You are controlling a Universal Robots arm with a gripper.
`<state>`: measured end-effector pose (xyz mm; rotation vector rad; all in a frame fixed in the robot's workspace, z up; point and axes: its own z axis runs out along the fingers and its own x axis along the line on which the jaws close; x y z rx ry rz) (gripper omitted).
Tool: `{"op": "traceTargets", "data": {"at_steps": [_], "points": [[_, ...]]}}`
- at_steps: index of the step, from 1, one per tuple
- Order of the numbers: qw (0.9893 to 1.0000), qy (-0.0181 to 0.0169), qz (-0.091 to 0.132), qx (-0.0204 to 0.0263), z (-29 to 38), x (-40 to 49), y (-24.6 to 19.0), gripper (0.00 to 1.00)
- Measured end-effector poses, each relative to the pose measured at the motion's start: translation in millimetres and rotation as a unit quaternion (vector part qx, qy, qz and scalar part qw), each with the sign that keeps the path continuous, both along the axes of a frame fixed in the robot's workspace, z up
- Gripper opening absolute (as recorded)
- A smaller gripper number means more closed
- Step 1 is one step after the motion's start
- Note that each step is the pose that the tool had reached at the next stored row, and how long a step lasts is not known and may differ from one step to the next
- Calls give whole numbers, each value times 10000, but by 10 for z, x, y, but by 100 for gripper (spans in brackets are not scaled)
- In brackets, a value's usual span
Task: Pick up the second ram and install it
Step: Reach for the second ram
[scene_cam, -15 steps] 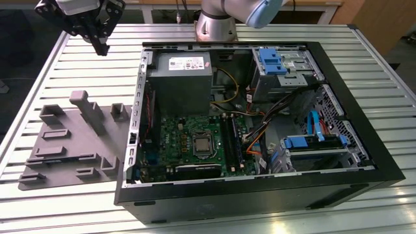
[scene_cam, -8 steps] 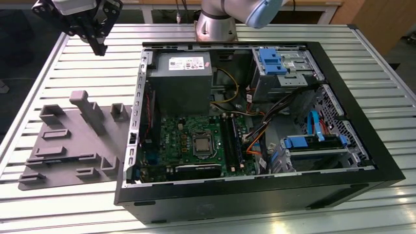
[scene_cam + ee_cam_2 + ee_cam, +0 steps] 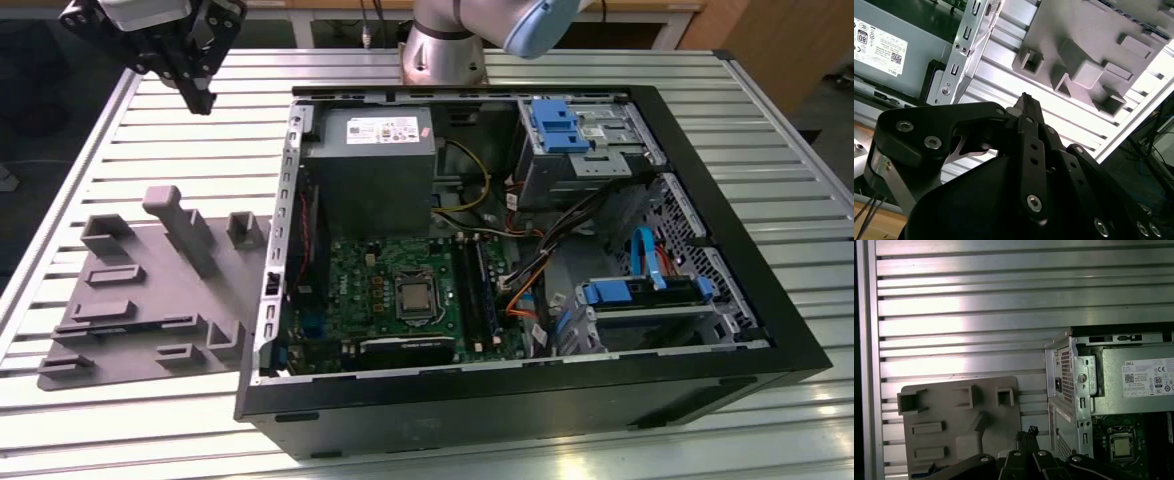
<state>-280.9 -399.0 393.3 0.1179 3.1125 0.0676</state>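
Over the table's far side, at 12 o'clock from the tray: the gripper (image 3: 200,98) hangs in the air, clear of the slats and touching nothing.
Grip: its black fingers (image 3: 1029,145) (image 3: 1027,442) are pressed together tip to tip in both wrist views, and nothing is seen clamped between them.
Second ram: its place cannot be told from these views.
Tray (image 3: 147,290) (image 3: 1079,30) (image 3: 959,440): grey plastic, flat on the table at 9 o'clock from the case and just beside its wall. It carries raised blocks and open pockets, with one tall upright block (image 3: 180,225) toward its 12 o'clock end.
Table (image 3: 134,430) (image 3: 979,305): ribbed aluminium slats.
Case (image 3: 534,400) (image 3: 1074,380): a black tower on its side with the open side up, at 4 o'clock from the gripper.
Power supply (image 3: 367,170) (image 3: 884,45) (image 3: 1134,385): a grey box in the case's 11 o'clock corner.
Motherboard (image 3: 360,280): green, at 6 o'clock from the power supply, with the processor socket (image 3: 416,297) (image 3: 1121,447) near its middle.
Slots (image 3: 481,285): long and black, at 3 o'clock from the socket, running from 12 to 6 o'clock.
Cables (image 3: 521,285): an orange bundle just beside the slots, at their 3 o'clock.
Drive brackets: blue, one (image 3: 554,125) at the case's 1 o'clock and one (image 3: 627,292) at its 4 o'clock.
Arm base (image 3: 447,55): a grey column at 12 o'clock from the case.
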Motion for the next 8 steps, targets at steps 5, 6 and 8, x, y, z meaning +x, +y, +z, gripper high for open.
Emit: {"op": "traceTargets", "data": {"at_steps": [5, 6, 8], "points": [[10000, 0, 0, 0, 0, -25, 0, 11], [10000, 0, 0, 0, 0, -31, 0, 11], [10000, 0, -1, 0, 0, -41, 0, 11]]}}
